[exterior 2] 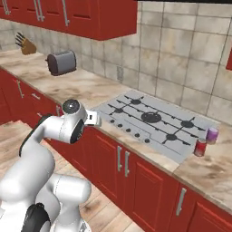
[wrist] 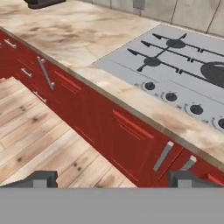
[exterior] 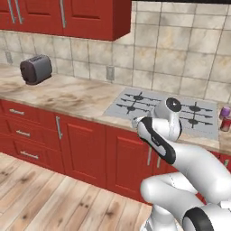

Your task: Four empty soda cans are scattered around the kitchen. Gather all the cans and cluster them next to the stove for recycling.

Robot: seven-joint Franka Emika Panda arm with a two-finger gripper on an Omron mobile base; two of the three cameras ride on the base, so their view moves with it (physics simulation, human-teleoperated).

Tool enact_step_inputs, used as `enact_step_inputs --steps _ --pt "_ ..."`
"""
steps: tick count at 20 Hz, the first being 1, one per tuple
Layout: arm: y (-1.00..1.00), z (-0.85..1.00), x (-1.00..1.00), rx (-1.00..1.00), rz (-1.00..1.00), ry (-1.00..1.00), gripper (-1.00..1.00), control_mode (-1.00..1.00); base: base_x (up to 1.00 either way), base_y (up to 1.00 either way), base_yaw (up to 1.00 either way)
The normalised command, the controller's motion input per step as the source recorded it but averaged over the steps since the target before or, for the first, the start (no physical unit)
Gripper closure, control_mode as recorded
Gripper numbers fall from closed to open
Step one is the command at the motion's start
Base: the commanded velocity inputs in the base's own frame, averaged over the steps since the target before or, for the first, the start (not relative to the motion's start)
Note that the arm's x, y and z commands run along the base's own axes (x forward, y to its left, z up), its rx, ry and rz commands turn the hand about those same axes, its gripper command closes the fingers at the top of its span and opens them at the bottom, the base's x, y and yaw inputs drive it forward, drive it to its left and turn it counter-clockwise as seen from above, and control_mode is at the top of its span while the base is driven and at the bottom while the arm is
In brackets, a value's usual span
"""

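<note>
The stove [exterior: 205, 128] [exterior 2: 158, 136] [wrist: 127, 65] is set into the beige counter. At its right edge stand two soda cans close together: a purple one [exterior: 224, 112] [exterior 2: 212, 134] and a red one [exterior: 225, 124] [exterior 2: 200, 147] in front of it. My gripper [wrist: 113, 178] is open with nothing between its dark fingertips [wrist: 43, 178]. The hand [exterior 2: 93, 118] hangs at counter height by the stove's front left corner, well left of the cans. It looks down over the counter edge at the red cabinet fronts and the wood floor.
A dark toaster [exterior: 36, 69] [exterior 2: 61, 62] sits on the counter far to the left, and a knife block [exterior 2: 27, 45] stands beyond it. Red upper cabinets [exterior: 90, 18] hang over the left counter. Drawer and door handles [wrist: 43, 72] stick out below the counter edge.
</note>
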Motion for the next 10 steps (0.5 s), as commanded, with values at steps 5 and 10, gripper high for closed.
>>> enact_step_inputs --steps 5,10 --pt "0.00 0.00 0.00 0.00 0.00 0.00 -1.00 1.00 0.00 0.32 0.49" --pt "0.00 0.00 0.00 0.00 0.00 0.00 -1.00 1.00 0.00 0.22 0.50"
